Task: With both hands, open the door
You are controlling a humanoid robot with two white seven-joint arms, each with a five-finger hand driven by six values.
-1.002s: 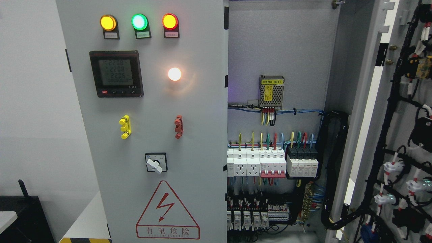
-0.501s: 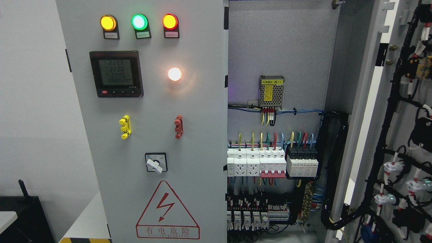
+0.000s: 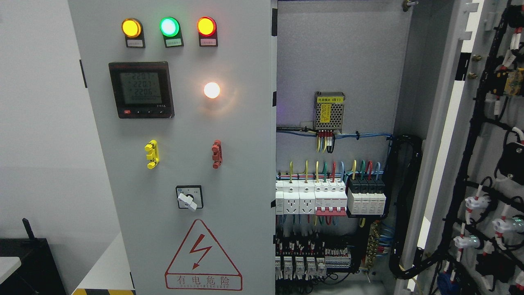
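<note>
A grey electrical cabinet fills the head view. Its left door (image 3: pixel 180 135) is closed and carries three indicator lamps, a digital meter (image 3: pixel 141 90), a lit white lamp, yellow and red switches, a rotary switch (image 3: pixel 188 198) and a red warning triangle. The right door (image 3: pixel 487 155) stands swung wide open at the right edge, its wired inner face towards me. Between them the cabinet interior (image 3: pixel 339 135) shows a power supply, breakers (image 3: pixel 331 196) and coloured wires. Neither of my hands nor any arm appears.
A white wall lies to the left of the cabinet. A black box (image 3: pixel 28 262) sits at the lower left, with a white surface (image 3: pixel 104 266) beside the cabinet's foot. Black cable bundles (image 3: pixel 403 205) hang along the interior's right side.
Only the digits on the meter have changed. The doors and the view stay as they were.
</note>
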